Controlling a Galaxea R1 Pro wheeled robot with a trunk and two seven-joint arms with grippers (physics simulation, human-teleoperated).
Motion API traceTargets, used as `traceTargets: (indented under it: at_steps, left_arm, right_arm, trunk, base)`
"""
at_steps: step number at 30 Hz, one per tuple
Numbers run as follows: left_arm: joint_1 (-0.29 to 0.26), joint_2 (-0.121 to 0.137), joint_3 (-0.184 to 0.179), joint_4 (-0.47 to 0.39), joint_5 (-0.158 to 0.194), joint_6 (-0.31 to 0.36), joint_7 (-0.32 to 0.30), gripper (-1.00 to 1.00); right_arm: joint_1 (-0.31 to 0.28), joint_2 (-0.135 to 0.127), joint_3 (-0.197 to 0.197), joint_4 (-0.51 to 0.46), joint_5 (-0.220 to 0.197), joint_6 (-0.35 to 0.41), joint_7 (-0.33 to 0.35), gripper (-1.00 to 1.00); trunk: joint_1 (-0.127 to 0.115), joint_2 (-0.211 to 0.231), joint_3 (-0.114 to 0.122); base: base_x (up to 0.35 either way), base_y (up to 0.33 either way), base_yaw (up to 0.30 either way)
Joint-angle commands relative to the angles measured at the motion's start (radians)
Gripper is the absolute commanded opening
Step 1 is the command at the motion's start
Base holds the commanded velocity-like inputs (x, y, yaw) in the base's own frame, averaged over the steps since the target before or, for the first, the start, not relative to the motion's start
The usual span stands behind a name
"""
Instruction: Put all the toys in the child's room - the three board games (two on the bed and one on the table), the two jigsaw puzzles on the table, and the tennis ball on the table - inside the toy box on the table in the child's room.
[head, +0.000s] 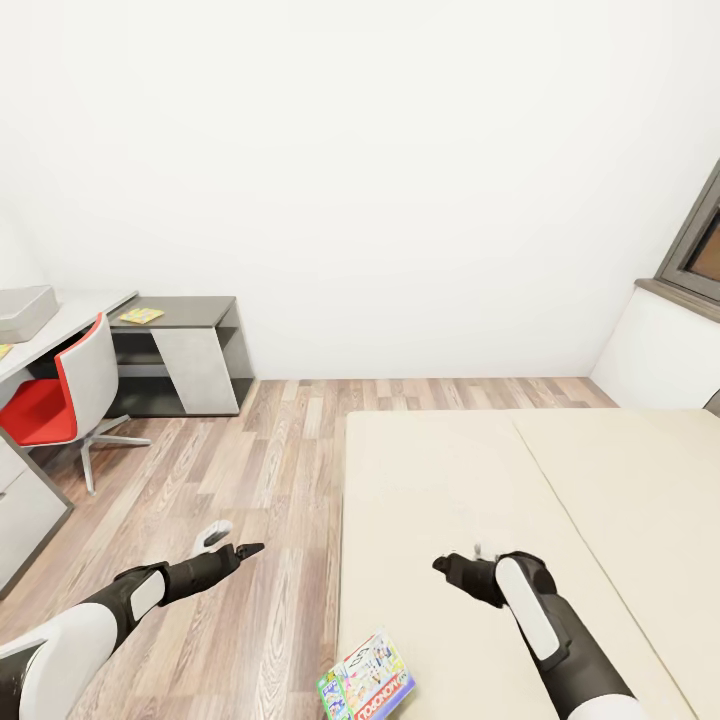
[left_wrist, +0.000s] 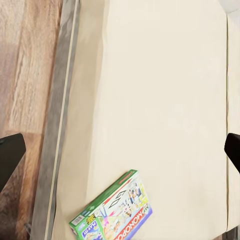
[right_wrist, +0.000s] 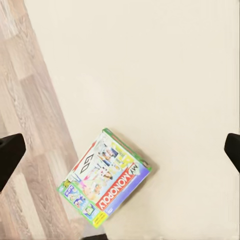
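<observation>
a monopoly board game (head: 366, 680) lay flat on the near corner of the beige bed (head: 470, 480), close to the edge beside the wood-plank floor (head: 260, 470). the left gripper (head: 228, 542) hovered over the floor with its fingers spread, nothing between them. the right gripper (head: 462, 566) hung above the mattress, its dark fingertips (right_wrist: 10, 155) wide apart and empty. farther off stood a red and white chair (head: 65, 395) at the white table (head: 60, 320), with the grey toy box (head: 22, 310) on top. a jigsaw puzzle (head: 141, 316) rested on the dark side desk (head: 190, 312).
</observation>
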Motion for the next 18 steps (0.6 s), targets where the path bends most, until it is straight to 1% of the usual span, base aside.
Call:
traceTargets:
  at_steps: [1,4,7,10,15,18]
  left_arm:
    - [-0.001,0.000,0.000,0.000,0.008,0.010,-0.002,1.00]
    - [-0.001,0.000,0.000,0.000,0.008,0.010,-0.002,1.00]
    - [-0.001,0.000,0.000,0.000,0.008,0.010,-0.002,1.00]
    - [-0.001,0.000,0.000,0.000,0.008,0.010,-0.002,1.00]
    - [-0.001,0.001,0.000,0.000,0.008,0.010,-0.002,1.00]
    - [-0.001,0.001,0.000,0.000,0.008,0.010,-0.002,1.00]
  right_arm:
    - [-0.002,-0.001,0.003,0.009,-0.010,0.001,-0.011,1.00]
    - [-0.006,-0.001,0.002,0.046,-0.008,0.000,-0.014,1.00]
    - [-0.007,-0.004,0.002,0.059,-0.008,-0.002,-0.015,1.00]
    - [-0.008,-0.013,0.002,0.074,-0.008,-0.004,-0.015,1.00]
    - [-0.012,-0.017,0.001,0.108,-0.007,-0.008,-0.014,1.00]
    - [-0.026,-0.018,0.001,0.153,-0.006,-0.012,-0.014,1.00]
  trunk:
    - [0.001,-0.002,-0.002]
    - [0.001,-0.002,-0.002]
    - [0.001,-0.002,-0.002]
    - [0.001,-0.002,-0.002]
    - [0.001,-0.002,-0.002]
    - [0.001,-0.002,-0.002]
  base:
    - [0.000,0.000,0.000]
    - [0.000,0.000,0.000]
    - [0.000,0.000,0.000]
    - [0.000,0.000,0.000]
    - [0.000,0.000,0.000]
    - [0.000,0.000,0.000]
